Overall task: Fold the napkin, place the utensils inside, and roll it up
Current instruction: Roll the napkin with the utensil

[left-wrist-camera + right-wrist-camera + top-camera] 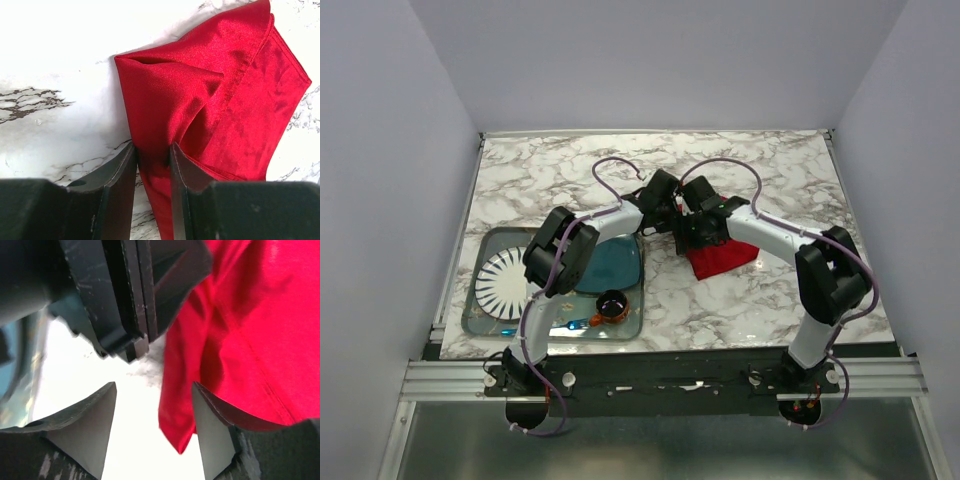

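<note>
On the marble table (760, 175), at your near left, lies a clear tray (470, 318). It holds a white plate with dark radial stripes (500, 283), a teal plate (618, 265) beside it, and, near the front rim, a small dark cup (612, 302) and a blue plastic utensil (575, 324).

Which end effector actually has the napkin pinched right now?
The left end effector: it is shut on a fold of the red napkin. The right end effector stands open, gripping nothing.
</note>
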Motion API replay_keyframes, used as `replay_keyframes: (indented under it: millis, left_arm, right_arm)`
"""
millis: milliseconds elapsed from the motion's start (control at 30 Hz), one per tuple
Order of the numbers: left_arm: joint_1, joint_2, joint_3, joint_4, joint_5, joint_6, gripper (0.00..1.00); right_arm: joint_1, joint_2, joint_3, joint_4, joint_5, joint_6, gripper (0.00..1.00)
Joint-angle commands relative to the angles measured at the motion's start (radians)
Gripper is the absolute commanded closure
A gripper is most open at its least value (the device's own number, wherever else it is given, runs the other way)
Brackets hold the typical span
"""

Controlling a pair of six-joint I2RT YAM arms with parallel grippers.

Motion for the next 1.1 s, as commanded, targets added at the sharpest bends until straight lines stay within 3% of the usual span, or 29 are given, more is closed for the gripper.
replay_keyframes:
  millis: [0,133,400,500,533,700,733,900,1000,1033,1067]
  left_arm:
    - [-0.001,0.062,-0.047,-0.082,-0.021,0.025,0.67]
    - [0.001,0.062,-0.051,-0.076,-0.019,0.017,0.68]
    - [0.007,0.053,-0.065,-0.065,0.004,0.014,0.69]
    - [0.011,0.047,-0.080,-0.054,0.007,0.014,0.69]
    - [0.013,0.048,-0.082,-0.057,0.010,0.012,0.69]
    - [0.020,0.034,-0.094,-0.048,0.014,0.009,0.70]
    - [0.023,0.030,-0.096,-0.046,0.016,0.009,0.70]
    - [0.042,0.004,-0.108,-0.036,0.022,0.020,0.69]
    - [0.056,-0.030,-0.113,-0.026,0.031,0.043,0.61]
    - [0.060,-0.042,-0.113,-0.029,0.030,0.054,0.56]
    - [0.062,-0.056,-0.114,-0.029,0.030,0.072,0.44]
  right_arm:
    - [0.086,0.008,-0.050,0.119,0.373,0.105,0.33]
    - [0.117,0.090,-0.012,0.123,0.446,0.133,0.34]
    - [0.123,0.186,0.006,0.139,0.429,0.164,0.37]
    - [0.116,0.180,-0.018,0.169,0.391,0.180,0.48]
    - [0.112,0.176,-0.047,0.180,0.374,0.180,0.58]
    - [0.077,0.151,-0.121,0.234,0.293,0.205,0.69]
    - [0.070,0.147,-0.133,0.243,0.281,0.206,0.76]
    - [0.025,0.122,-0.211,0.304,0.213,0.208,0.79]
    - [-0.024,0.104,-0.269,0.381,0.066,0.196,0.89]
    - [-0.036,0.099,-0.282,0.396,0.019,0.197,0.94]
    - [-0.047,0.097,-0.293,0.418,-0.073,0.185,0.96]
